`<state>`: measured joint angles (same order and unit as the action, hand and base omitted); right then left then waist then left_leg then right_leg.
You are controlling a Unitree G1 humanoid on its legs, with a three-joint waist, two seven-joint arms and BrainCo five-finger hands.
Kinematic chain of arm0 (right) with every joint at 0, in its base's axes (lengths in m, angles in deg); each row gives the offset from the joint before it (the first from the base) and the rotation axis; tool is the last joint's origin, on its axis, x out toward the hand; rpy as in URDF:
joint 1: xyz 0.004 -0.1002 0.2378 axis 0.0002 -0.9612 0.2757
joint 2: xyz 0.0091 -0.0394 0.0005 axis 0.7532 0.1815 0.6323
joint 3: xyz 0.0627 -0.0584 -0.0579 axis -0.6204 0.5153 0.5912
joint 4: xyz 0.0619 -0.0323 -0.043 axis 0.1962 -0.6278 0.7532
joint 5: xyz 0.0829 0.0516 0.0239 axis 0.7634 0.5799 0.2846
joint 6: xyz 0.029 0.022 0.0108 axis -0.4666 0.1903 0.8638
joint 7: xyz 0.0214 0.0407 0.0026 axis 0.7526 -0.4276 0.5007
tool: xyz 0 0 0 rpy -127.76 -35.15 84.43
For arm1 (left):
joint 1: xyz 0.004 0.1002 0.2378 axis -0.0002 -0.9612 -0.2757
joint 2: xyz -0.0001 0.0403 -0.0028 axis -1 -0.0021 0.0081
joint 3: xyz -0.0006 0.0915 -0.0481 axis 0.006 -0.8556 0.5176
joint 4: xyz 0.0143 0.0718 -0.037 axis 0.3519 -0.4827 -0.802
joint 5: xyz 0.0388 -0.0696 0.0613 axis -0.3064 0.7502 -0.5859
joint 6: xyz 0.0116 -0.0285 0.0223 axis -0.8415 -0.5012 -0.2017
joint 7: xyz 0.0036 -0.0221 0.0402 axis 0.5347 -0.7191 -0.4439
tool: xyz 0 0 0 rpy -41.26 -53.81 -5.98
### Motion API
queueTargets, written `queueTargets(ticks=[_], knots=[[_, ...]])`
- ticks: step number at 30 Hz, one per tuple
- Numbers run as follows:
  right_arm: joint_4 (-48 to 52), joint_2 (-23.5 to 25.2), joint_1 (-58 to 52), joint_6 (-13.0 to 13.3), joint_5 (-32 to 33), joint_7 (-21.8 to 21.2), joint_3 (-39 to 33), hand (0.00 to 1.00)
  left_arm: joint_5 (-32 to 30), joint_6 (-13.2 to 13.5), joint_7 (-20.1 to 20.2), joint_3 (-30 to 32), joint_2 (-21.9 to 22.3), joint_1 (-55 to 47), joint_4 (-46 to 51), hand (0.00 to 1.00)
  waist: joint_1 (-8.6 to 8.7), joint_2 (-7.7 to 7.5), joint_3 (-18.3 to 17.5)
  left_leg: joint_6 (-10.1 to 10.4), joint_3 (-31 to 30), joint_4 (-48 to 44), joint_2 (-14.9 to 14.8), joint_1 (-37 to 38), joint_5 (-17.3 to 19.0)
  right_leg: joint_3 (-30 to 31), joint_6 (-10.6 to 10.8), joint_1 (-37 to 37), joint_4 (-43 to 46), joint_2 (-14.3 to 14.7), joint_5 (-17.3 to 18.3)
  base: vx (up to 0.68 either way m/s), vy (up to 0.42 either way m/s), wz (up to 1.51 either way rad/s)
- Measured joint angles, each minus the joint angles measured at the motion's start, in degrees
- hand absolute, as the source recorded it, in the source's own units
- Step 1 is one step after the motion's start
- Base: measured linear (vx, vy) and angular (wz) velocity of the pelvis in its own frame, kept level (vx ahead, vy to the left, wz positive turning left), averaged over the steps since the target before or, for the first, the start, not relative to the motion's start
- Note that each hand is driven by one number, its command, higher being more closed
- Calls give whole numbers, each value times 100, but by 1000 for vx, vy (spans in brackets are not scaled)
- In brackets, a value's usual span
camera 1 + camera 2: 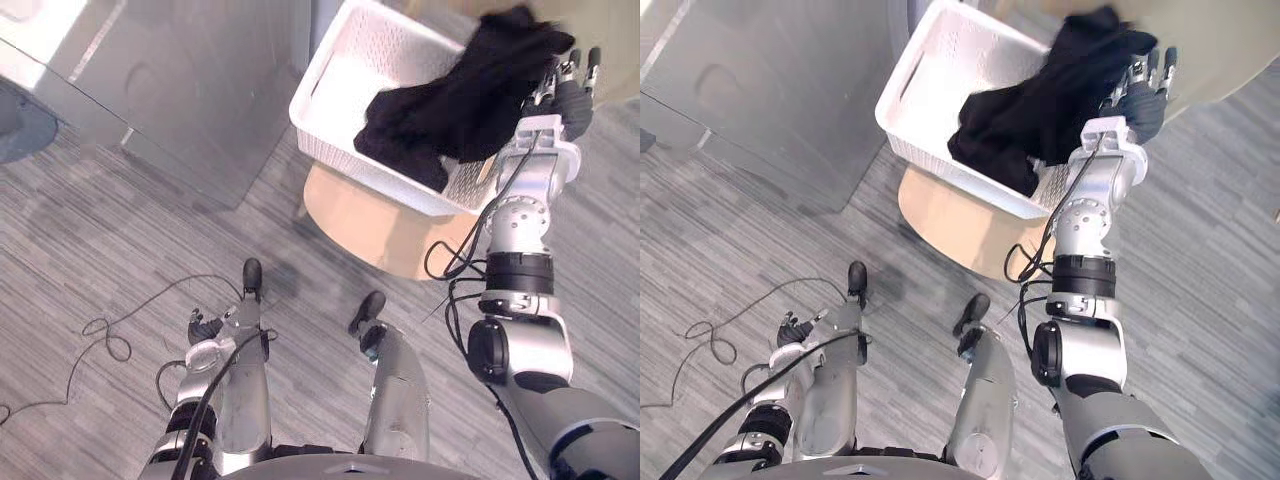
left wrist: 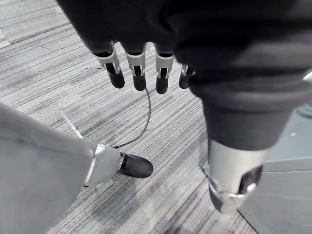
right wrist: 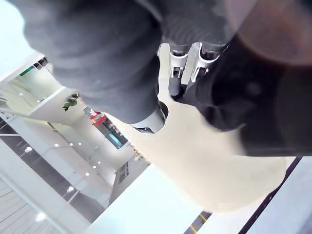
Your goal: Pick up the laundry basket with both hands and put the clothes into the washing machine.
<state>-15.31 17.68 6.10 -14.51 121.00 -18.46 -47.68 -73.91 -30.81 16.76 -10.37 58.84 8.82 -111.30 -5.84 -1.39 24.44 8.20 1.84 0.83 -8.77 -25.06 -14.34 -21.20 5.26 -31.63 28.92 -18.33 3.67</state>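
Black cloth garment (image 1: 455, 105) half out of white perforated plastic basket (image 1: 312, 92), draped over right hand (image 1: 568, 100), fingers straight, probably putting it in; left hand (image 2: 138, 66) hangs low, fingers relaxed.

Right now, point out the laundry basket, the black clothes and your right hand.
laundry basket (image 1: 343, 92): left eye view, bare white inner wall.
black clothes (image 1: 450, 105): left eye view, middle of the bundle.
right hand (image 1: 573, 103): left eye view, its dark back.
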Motion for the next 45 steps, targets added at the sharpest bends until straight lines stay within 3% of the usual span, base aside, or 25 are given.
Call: queueTargets(ticks=[8, 11, 15, 17, 21, 27, 28, 31, 32, 34, 35, 39, 40, 42, 43, 45], knots=[[616, 461, -749, -95, -119, -81, 223, 100, -4, -12, 295, -173, -91, -459, 8, 0, 43, -147, -127, 7, 152, 42, 18, 977, 219, 13, 115, 1038, -363, 45, 30, 53, -37, -3], [615, 719, -1358, -221, -341, -230, 524, 100, -16, -45, 379, -306, -229, -743, 57, 0, 123, -266, -641, 20, 259, 201, -17, 1270, 304, 26, 188, 1380, -809, 184, -98, 121, 0, -16], [627, 1062, -2186, -360, -381, -449, 638, 100, -32, -89, 381, -345, -234, -1048, 769, 0, 147, -302, -1125, -16, 362, 342, -26, 1662, 397, 49, 257, 1922, -1461, 349, -379, 171, 15, -18], [627, 1222, -2653, -564, -585, -586, 759, 100, -132, -71, 381, -358, -237, -1217, 1198, 0, 153, -307, -1397, -39, 499, 353, -2, 1881, 507, 155, 306, 2149, -1744, 379, -483, 113, 22, -29], [625, 1214, -2967, -759, -799, -668, 691, 100, -220, -58, 403, -396, -240, -1257, 1292, 0, 297, -282, -1579, -51, 623, 354, 22, 2132, 624, 256, 352, 2406, -2000, 409, -576, 69, 23, -15], [610, 1030, -3207, -903, -871, -698, 550, 100, -353, -127, 627, -587, -162, -1493, 1247, 0, 309, -236, -1795, -53, 697, 357, 5, 2224, 653, 321, 357, 2553, -2280, 482, -719, 21, 4, -8], [610, 999, -3247, -922, -976, -705, 550, 0, -358, -142, 630, -610, -162, -1515, 1239, 0, 305, -233, -1829, -54, 703, 359, 8, 2221, 654, 323, 359, 2557, -2310, 483, -733, 0, 0, 0], [521, 677, -3362, -1173, -1456, -925, 689, 0, -468, -161, 740, -652, -171, -1626, 1231, 0, 293, -233, -1911, -62, 744, 362, 17, 2216, 659, 346, 365, 2585, -2450, 493, -832, 2, 14, -6], [494, 360, -3355, -1340, -1946, -1057, 831, 0, -568, -162, 788, -684, -183, -1645, 1209, 0, 293, -235, -1912, -64, 750, 363, 24, 2206, 658, 354, 366, 2591, -2501, 494, -874, -25, 20, -3], [322, -235, -3256, -1446, -2516, -1208, 1135, 0, -582, -160, 845, -737, -212, -1658, 1123, 0, 289, -244, -1917, -72, 748, 365, 30, 2198, 647, 353, 362, 2602, -2536, 495, -915, -20, 9, 1], [209, -637, -3155, -1485, -3141, -1342, 1357, 0, -668, -139, 878, -781, -231, -1696, 1009, 0, 285, -246, -1917, -67, 738, 379, 28, 2187, 636, 348, 356, 2595, -2532, 497, -925, -47, 12, 2], [-292, -1715, -2424, -1486, -4865, -1641, 2585, 0, -909, -67, 915, -853, -277, -1711, 890, 0, 295, -352, -1824, -13, 538, 393, -39, 1990, 565, 205, 335, 2522, -2522, 574, -938, -60, -2, 15], [-369, -1996, -2078, -1479, -5755, -1704, 3101, 0, -957, -28, 915, -854, -338, -1677, 891, 0, 269, -417, -1655, -21, 438, 384, -79, 1927, 549, 145, 307, 2512, -2473, 605, -919, -101, -20, 21], [-419, -2258, -1628, -1350, -6958, -1782, 3556, 0, -1091, 10, 908, -850, -448, -1547, 894, 0, 160, -535, -1418, -7, 361, 361, -111, 1817, 515, 142, 269, 2333, -2340, 632, -897, -118, -18, 16], [-591, -2376, -1160, -1258, -7906, -1741, 3652, 0, -1258, 11, 855, -849, -550, -1349, 896, 0, 69, -617, -1107, -1, 183, 361, -128, 1554, 397, 45, 205, 2111, -2216, 644, -877, -148, -14, 26], [-770, -2375, -911, -1270, -8289, -1685, 3665, 0, -1299, 10, 824, -837, -597, -1230, 902, 0, 31, -639, -917, -14, 96, 361, -134, 1397, 302, -27, 187, 1993, -2148, 640, -878, -136, -8, 26]])
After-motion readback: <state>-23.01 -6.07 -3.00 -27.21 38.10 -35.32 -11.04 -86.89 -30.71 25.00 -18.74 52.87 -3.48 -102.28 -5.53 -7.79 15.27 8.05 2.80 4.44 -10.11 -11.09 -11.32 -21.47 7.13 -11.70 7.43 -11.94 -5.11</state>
